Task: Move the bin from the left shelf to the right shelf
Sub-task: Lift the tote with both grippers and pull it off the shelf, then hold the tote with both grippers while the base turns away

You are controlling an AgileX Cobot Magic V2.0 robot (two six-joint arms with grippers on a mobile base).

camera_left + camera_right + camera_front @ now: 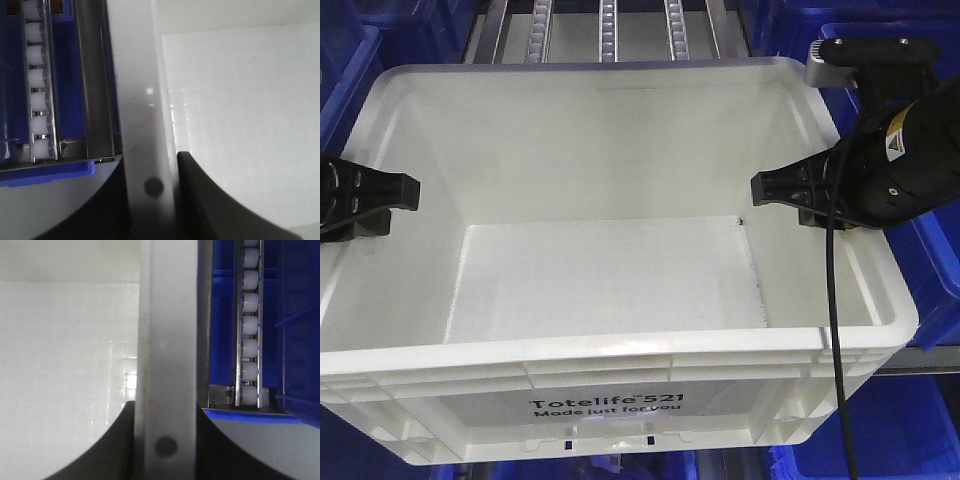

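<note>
The bin fills the front view, printed face toward the camera and back edge close to the rollers of the shelf, with blue bins to either side and below; whether it rests on the shelf or hangs just clear of it cannot be told. It is empty, its floor bare, so I judge it light for its bulk; the moulded walls and ribbed rim should be stiff and hard to damage, though the long side walls may give a little under a pinch. The plastic looks smooth and glossy, so it is likely slippery between narrow fingers. The left gripper straddles the left rim, one finger inside the bin and one outside, the jaws drawn in to the wall's thickness and seemingly clamped on it; the right gripper does the same on the right rim. Both holds sit near mid-length of their sides, opposite each other, which seems the right place, since the load should balance fore and aft. The risk I see is twist: if one arm leads or rises ahead of the other, the wide bin could pivot on the two small pinches and slide free, so the arms will need to travel level and together.
</note>
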